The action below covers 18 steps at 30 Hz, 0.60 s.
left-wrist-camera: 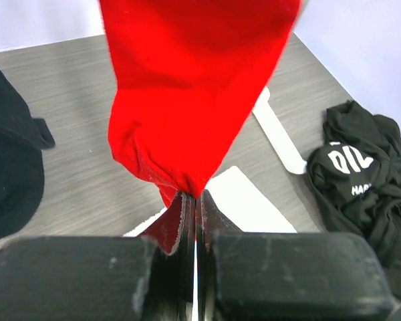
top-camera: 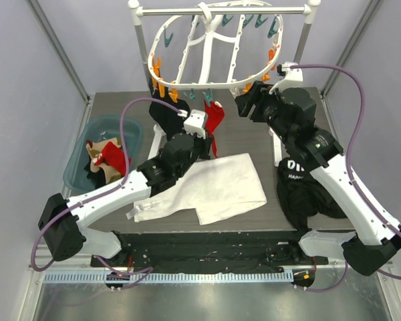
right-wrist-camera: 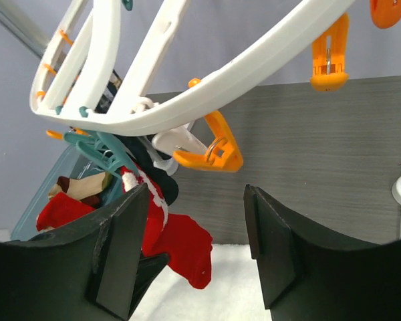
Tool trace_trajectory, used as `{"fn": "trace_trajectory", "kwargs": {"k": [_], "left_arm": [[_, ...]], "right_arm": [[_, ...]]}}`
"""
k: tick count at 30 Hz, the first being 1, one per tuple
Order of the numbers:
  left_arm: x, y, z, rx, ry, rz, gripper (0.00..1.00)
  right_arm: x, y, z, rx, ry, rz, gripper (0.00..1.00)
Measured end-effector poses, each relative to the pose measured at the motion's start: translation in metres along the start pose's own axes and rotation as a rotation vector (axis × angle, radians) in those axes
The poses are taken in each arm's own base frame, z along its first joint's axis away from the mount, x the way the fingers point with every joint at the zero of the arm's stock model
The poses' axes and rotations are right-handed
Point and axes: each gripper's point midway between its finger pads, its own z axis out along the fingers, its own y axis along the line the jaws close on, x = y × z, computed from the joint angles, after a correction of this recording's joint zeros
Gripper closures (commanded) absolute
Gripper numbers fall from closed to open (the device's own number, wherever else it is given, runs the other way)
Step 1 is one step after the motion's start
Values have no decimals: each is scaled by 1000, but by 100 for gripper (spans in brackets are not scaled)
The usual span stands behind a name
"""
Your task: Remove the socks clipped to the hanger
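Several socks (top-camera: pixel 105 157) heaped in the blue bin (top-camera: pixel 77 170) at far left. Next along, a black sock (top-camera: pixel 164 120) and a red sock (left-wrist-camera: pixel 187 87) hanging from clips on the hanger (right-wrist-camera: pixel 187 107). Left gripper (left-wrist-camera: pixel 195 200) pinched tight on the red sock's bottom tip. Right gripper (right-wrist-camera: pixel 195 200) wide open just under the hanger rim.

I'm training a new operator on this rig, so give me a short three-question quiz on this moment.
1. True or false: the left gripper is shut on the red sock.
2. The right gripper is: A open; B shut on a clip; C shut on the white cloth.
3. Fill in: loose socks lie in the blue ____.
Key: 1 true; 2 A; 3 bin.
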Motion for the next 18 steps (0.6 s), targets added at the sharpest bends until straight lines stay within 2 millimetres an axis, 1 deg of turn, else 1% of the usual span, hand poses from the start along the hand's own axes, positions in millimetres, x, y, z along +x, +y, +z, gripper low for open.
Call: {"fn": "trace_trajectory", "kwargs": {"k": [2,5,9,11,13,15,18], "left_arm": [[1,-3,-4,10,2,1,100],[-3,-7,-11,25,-9,-2,100],[-14,-10,-22,40,-36,-13,100],[-21,-10,-27,46,-52,-20,100],[-26,-10,-31,49,-65,-26,100],[-30,-9,-33,49,-75,-31,100],[-31,-9,-35,49,-78,-32,100]], "right_arm": [[-5,4,-10,-31,-4,4,34],[-17,17,-23,-97,-17,12,34],[-40,38,-30,-181,-45,24,35],[-51,50,-28,-215,-59,28,35],[-54,57,-24,-230,-58,28,36],[-51,64,-18,-239,-45,25,36],[-39,77,-5,-251,-6,13,36]]}}
